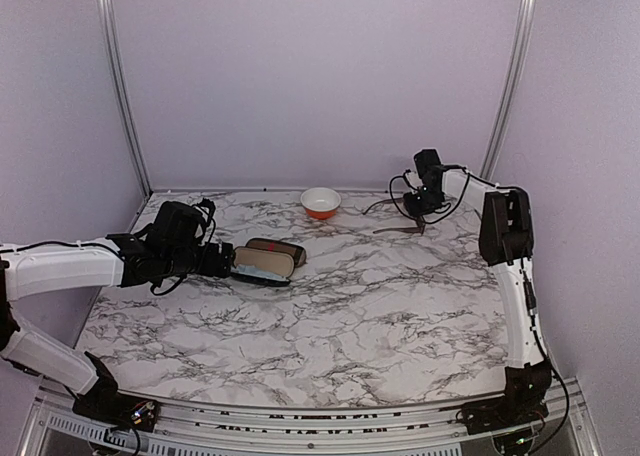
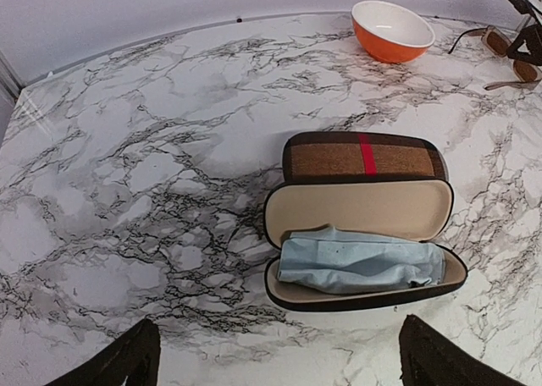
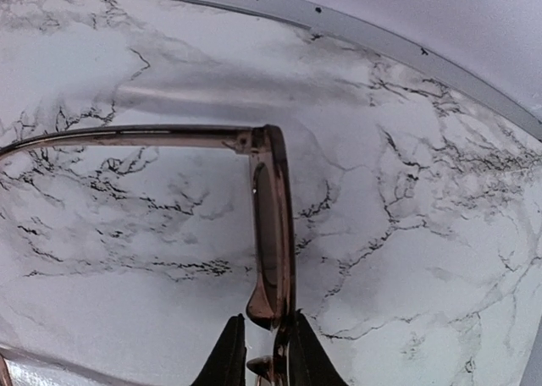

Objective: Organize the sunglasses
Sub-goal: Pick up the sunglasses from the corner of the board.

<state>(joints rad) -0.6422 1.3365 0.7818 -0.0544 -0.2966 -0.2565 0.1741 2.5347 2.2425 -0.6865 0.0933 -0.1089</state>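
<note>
The brown sunglasses [image 3: 273, 217] are at the table's back right [image 1: 405, 228], with both temple arms unfolded and stretching left. My right gripper [image 3: 264, 352] is closing on their frame near the bridge, a finger on each side [image 1: 425, 211]. I cannot tell whether they rest on the marble or hang just above it. My left gripper [image 2: 279, 365] stands wide open and empty just to the left of the open brown case [image 2: 360, 208], which has a red stripe on its lid. A pale blue cloth [image 2: 360, 263] lies in the case's lower half. The left wrist view shows the sunglasses [image 2: 508, 52] far right.
An orange bowl [image 1: 320, 202] with a white inside stands at the back centre, between the case [image 1: 268, 264] and the right arm. The back wall and a metal rail run close behind the right gripper. The marble table [image 1: 380, 326] spreads out in front.
</note>
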